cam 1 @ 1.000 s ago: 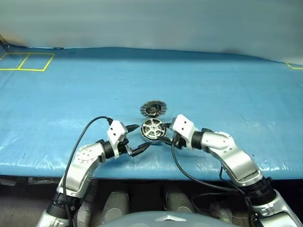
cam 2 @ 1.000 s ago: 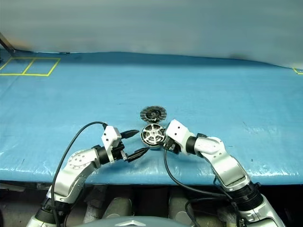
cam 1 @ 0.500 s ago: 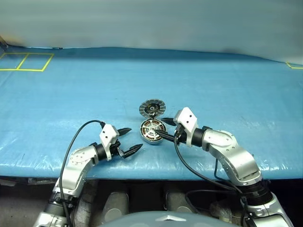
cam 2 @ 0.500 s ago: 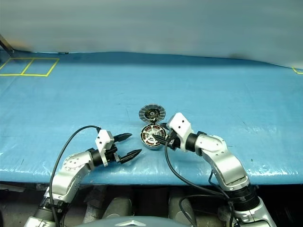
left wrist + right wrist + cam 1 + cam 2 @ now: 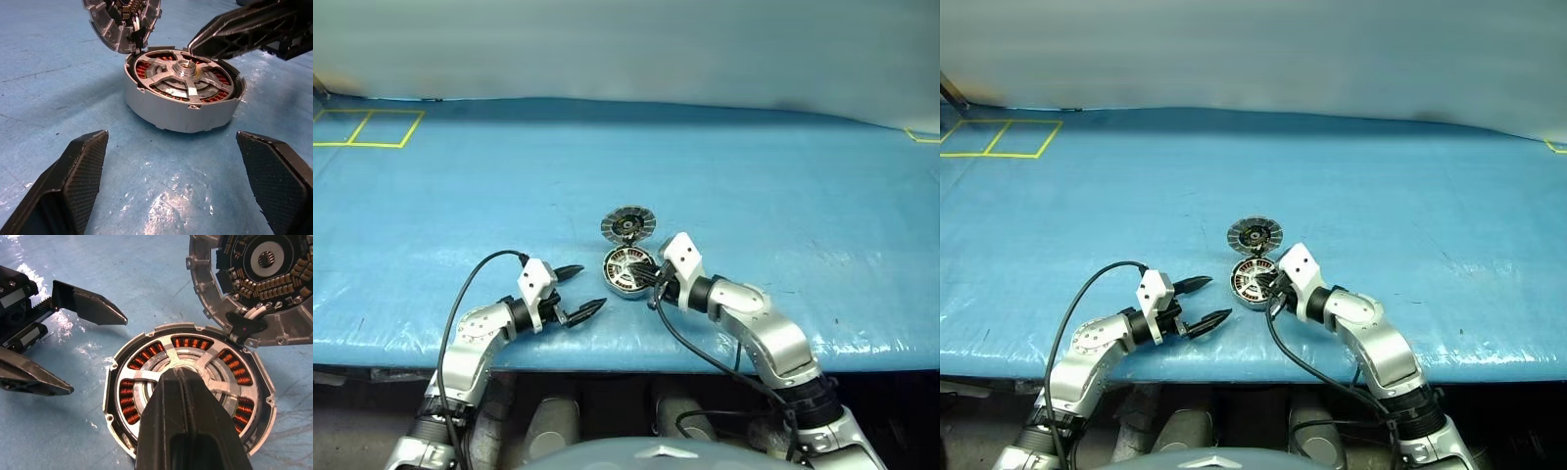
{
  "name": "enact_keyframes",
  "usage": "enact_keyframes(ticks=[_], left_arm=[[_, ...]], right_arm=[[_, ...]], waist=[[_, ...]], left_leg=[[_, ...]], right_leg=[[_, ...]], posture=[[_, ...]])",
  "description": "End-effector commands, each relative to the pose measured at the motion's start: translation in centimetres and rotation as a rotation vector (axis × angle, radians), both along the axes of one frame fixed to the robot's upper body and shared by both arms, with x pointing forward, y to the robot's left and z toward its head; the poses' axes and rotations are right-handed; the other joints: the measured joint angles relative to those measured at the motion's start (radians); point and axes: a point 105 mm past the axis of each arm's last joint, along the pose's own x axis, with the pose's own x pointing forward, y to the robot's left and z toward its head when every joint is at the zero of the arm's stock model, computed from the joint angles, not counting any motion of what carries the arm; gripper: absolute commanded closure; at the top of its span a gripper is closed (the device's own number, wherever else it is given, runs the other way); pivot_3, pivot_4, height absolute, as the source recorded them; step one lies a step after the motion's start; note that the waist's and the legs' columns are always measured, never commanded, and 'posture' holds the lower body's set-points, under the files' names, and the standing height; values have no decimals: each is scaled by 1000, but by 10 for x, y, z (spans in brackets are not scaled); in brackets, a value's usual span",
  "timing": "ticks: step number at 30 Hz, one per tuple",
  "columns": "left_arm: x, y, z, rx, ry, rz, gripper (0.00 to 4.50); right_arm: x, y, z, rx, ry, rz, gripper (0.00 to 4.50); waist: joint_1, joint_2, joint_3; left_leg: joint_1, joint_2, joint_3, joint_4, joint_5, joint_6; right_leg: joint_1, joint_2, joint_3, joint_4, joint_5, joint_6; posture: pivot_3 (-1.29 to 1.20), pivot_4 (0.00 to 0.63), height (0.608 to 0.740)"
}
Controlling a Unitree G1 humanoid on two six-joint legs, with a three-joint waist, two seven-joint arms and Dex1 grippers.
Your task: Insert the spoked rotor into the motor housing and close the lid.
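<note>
The motor housing [image 5: 628, 271] sits on the blue table near its front edge, copper windings showing inside. The spoked rotor [image 5: 186, 78] lies flat inside it, hub [image 5: 182, 366] in the middle. The lid [image 5: 627, 224] stands open, tilted up at the housing's far side, ribbed face [image 5: 259, 264] towards me. My right gripper [image 5: 654, 279] is shut, its tips resting over the rotor's hub, with nothing between the fingers [image 5: 188, 421]. My left gripper [image 5: 590, 288] stands open just left of the housing, apart from it, its fingers [image 5: 83, 166] empty.
The blue cover [image 5: 754, 196] spreads wide on all sides, with its front edge [image 5: 636, 362] nearer me than both grippers. Yellow tape squares [image 5: 367, 127] mark the far left corner. Black cables [image 5: 470, 294] loop from each wrist.
My right gripper has closed and swung left over the rotor, which now lies in the housing. My left gripper drew back to the left, away from the housing, staying open.
</note>
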Motion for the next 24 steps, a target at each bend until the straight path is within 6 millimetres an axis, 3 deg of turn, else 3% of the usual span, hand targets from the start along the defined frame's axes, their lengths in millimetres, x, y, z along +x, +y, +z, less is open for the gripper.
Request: enact_keyframes(ticks=[1, 5, 9, 16, 19, 24], left_arm=[[9, -1, 10, -7, -47, 22, 0], [14, -4, 17, -27, -43, 33, 0], [28, 8, 27, -88, -28, 121, 0], [46, 24, 30, -122, 8, 238, 0], [61, 18, 36, -148, -1, 244, 647], [87, -4, 55, -189, -27, 184, 2300]], right_arm=[[4, 2, 1, -14, -28, -4, 4476], [2, 1, -7, -63, -21, 3, 4476], [-9, 4, -11, -85, -28, 52, 4476], [-34, -10, 15, 109, -6, 12, 4476], [-54, -16, 19, 116, 25, 39, 4500], [-72, -22, 8, 49, 91, 71, 4500]], waist=[[1, 0, 0], [0, 0, 0], [0, 0, 0], [5, 0, 0], [11, 0, 0], [10, -2, 0]], left_leg=[[0, 0, 0, 0, 0, 0], [0, 0, 0, 1, 0, 0], [1, 0, 0, 0, 0, 0], [0, -1, -1, 0, 0, 0], [-1, -1, -1, 1, 0, 0], [-1, -1, -2, 2, 0, 0]], right_leg=[[0, 0, 0, 0, 0, 0], [0, 0, 0, 0, 0, 1], [1, 0, 0, 0, 0, 1], [1, 0, -1, 0, 0, 1], [1, -1, -1, -1, 0, 1], [2, 0, -1, 0, -2, 7]], posture=[[0, 150, 740], [0, 150, 740], [0, 150, 740], [0, 150, 740], [0, 150, 740], [0, 150, 740]])
